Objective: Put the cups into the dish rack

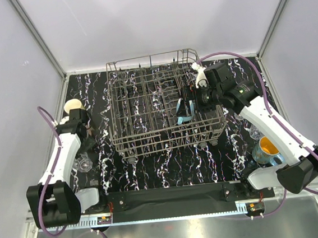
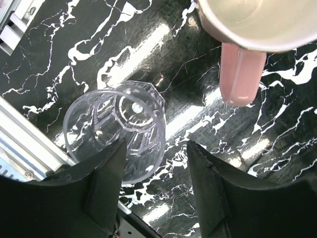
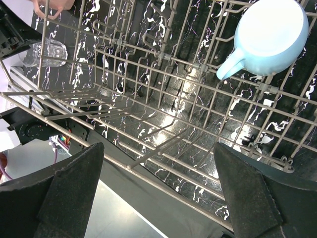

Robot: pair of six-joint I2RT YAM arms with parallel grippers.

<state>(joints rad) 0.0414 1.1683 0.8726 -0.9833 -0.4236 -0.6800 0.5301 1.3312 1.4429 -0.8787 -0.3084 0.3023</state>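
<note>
The dark grey wire dish rack [image 1: 146, 106] stands mid-table. A light blue mug [image 1: 183, 112] sits inside its right part; in the right wrist view it [image 3: 270, 34] is bottom-up on the wires [image 3: 163, 84]. My right gripper [image 1: 191, 102] hangs open and empty over that part of the rack [image 3: 158, 193]. My left gripper [image 1: 87, 141] is open and empty, low over the table [image 2: 156, 193]. A clear glass [image 2: 119, 124] stands just ahead of its left finger. A pink mug [image 2: 257, 20] stands beyond, handle toward the gripper.
A teal-blue mug with an orange inside [image 1: 268, 149] and a clear glass [image 1: 256, 132] stand at the right by the right arm. The pink mug [image 1: 74, 106] and clear glass [image 1: 84, 162] are left of the rack. White walls enclose the table.
</note>
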